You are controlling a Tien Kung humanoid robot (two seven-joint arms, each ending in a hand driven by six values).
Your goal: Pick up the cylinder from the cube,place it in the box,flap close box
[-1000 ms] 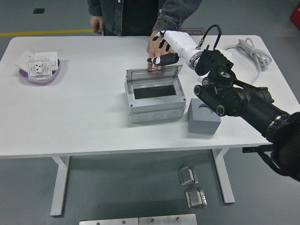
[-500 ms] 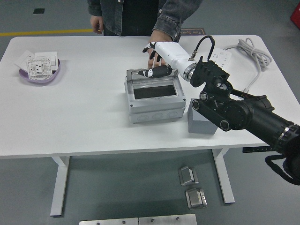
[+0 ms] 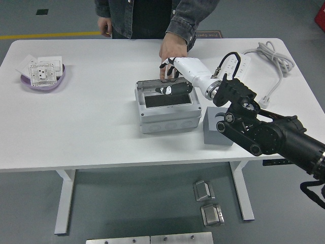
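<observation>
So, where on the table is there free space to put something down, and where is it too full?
Free: the wide white stretch between the purple tray and the grey box, and the strip along the near edge in front of the box. Crowded: around the box lid, where the right robot hand and a person's hand meet, beside the grey cube and the power strip.

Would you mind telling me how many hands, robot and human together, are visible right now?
3: the robot's right hand over the grey box, one person's hand behind it, another at the far table edge. The robot's left is out of view.
</observation>
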